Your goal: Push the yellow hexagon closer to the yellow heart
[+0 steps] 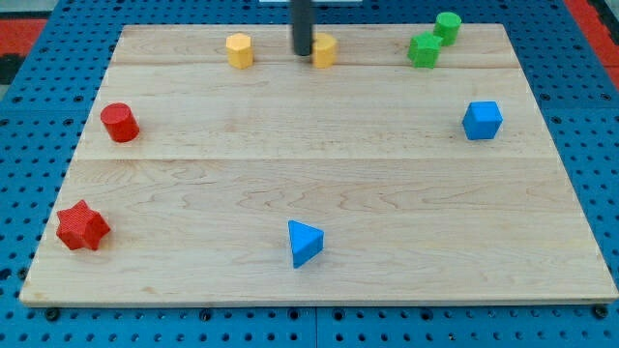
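Along the worktop's (319, 184) top edge, a yellow hexagon (239, 49) sits well left of a yellow heart (325, 49), nothing between them but my tip (304, 53), upright, touching the heart's left side. No jaws exist.

The pale wooden board (319, 184) lies on a blue pegboard surface (29, 116). Along its top edge sit a yellow hexagon (239, 49), a second yellow block (326, 49), a green star-like block (424, 50) and a green cylinder (447, 26). A blue cube (482, 120) sits at the view's right, a red cylinder (120, 123) and red star (81, 226) at the left, a blue triangle (305, 242) near the bottom.
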You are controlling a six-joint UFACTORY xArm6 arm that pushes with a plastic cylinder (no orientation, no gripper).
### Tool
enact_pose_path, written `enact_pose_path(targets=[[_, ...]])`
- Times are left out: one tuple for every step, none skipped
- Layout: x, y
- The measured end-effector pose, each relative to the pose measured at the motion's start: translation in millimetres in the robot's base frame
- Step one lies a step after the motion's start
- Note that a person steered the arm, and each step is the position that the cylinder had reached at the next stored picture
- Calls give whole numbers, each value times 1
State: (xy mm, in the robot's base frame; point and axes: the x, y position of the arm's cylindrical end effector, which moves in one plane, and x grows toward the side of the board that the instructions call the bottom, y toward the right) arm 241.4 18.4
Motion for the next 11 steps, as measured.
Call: enact_pose_path(targets=[[26,-6],[18,43],[38,39],[76,-74],[63,-206],[12,-178],[-6,-101],[-5,-74],[-11,16],[5,16],[54,-13]])
